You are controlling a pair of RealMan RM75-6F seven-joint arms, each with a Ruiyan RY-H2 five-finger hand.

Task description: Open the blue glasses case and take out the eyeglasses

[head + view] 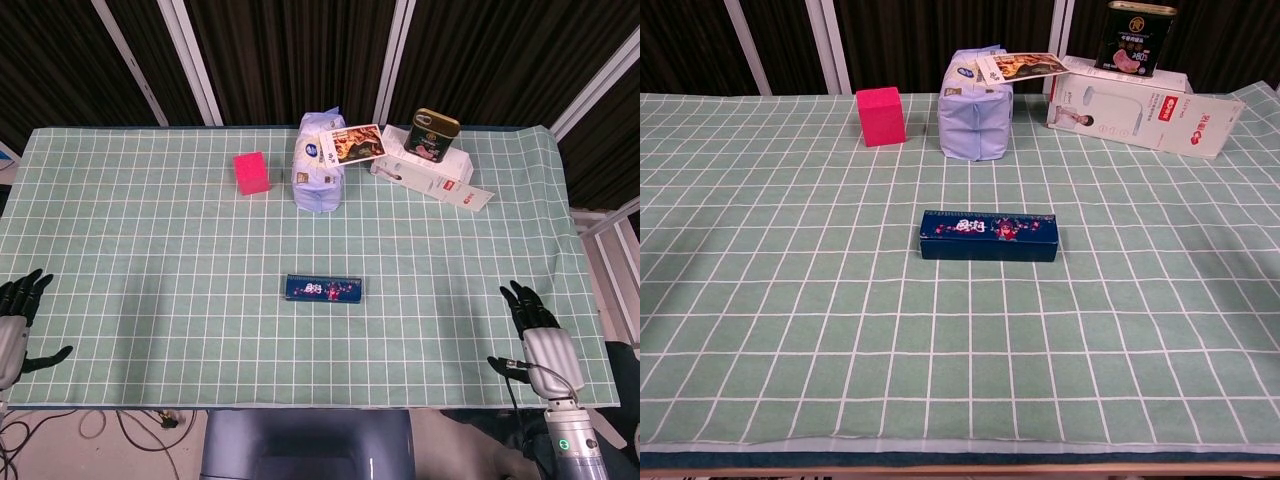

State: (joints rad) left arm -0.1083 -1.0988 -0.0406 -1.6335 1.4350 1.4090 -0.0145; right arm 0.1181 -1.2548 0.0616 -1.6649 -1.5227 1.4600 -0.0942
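Centrally, closed blue glasses case [988, 236] (floral lid), left hand [14, 327] and right hand [538, 335] fingers apart.

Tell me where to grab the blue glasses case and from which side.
Grip the blue glasses case across its narrow width, near one short end, coming down from above. It lies flat and closed, long axis left to right, with bare cloth all round. The right hand and left hand both hover open at the table's near corners.

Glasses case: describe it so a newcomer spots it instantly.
On the green checked tablecloth, look at the bare middle, nearer the front edge than the clutter at the back. The glasses case is the long, flat, dark blue box lying alone, closed, with a floral print on its lid.
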